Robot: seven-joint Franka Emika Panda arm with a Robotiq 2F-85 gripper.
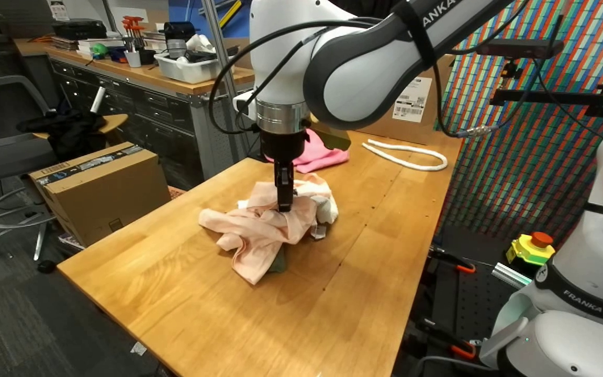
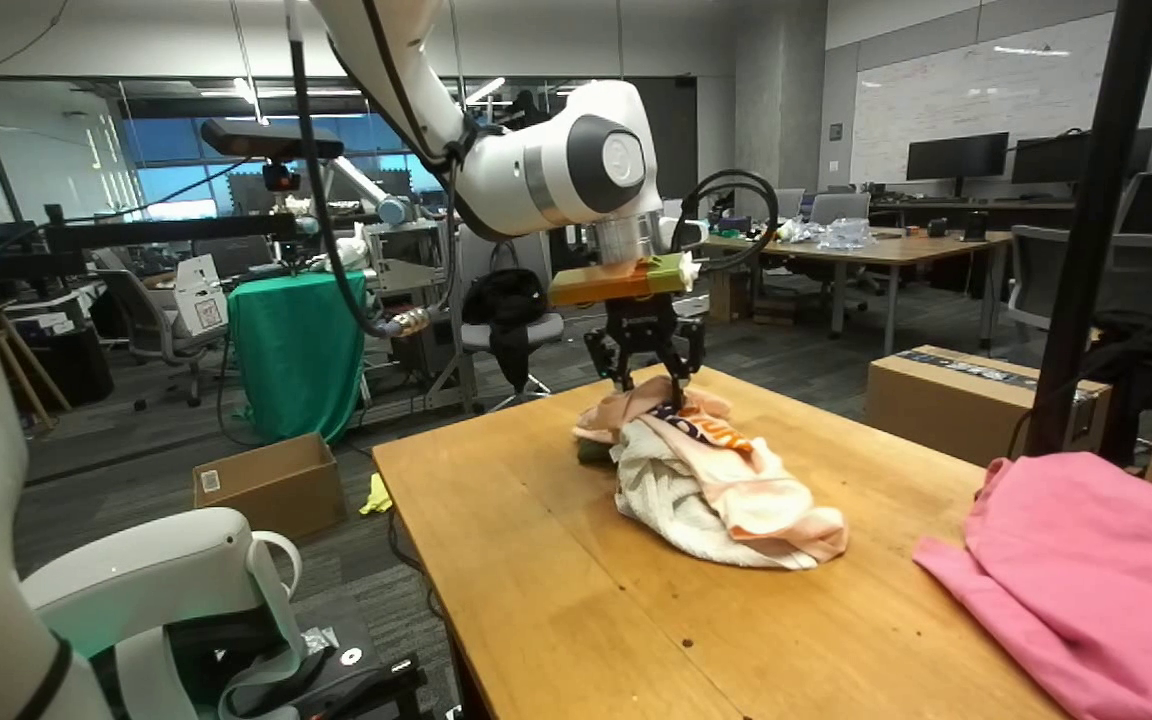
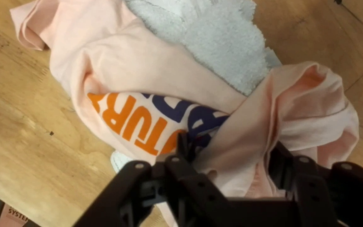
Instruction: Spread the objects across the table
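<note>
I have the tool (image 2: 651, 388) pointing down into the peach-cream cloth (image 3: 156, 66), fingers apart with a fold of that cloth standing between them; no pinch that I can make out. The cloth lies bunched on the tabletop (image 1: 343, 314). The white cloth (image 2: 658, 500) is partly covered by it and shows on two sides of it in the wrist view, so I judge that it runs beneath. A small olive-green piece (image 1: 279, 263) pokes out from under the peach-cream edge. The pink cloth (image 2: 1106, 560) lies apart. Main risk: too deep a bite. If the fingertips catch the white layer under the fold, both cloths lift together and nothing gets spread. Opposite risk: too shallow a bite; the fold looks loose and could slide out on the lift. I cannot tell how near the fingertips are to the wood, so pressing lower may jam them against it. A low sideways drag would probably tow the white cloth and the olive-green piece along by friction; lifting well clear first should avoid that. Carrying toward the pink cloth risks a second pile. Release too near a tabletop edge, and the weight of an overhanging end might pull the cloth off.
</note>
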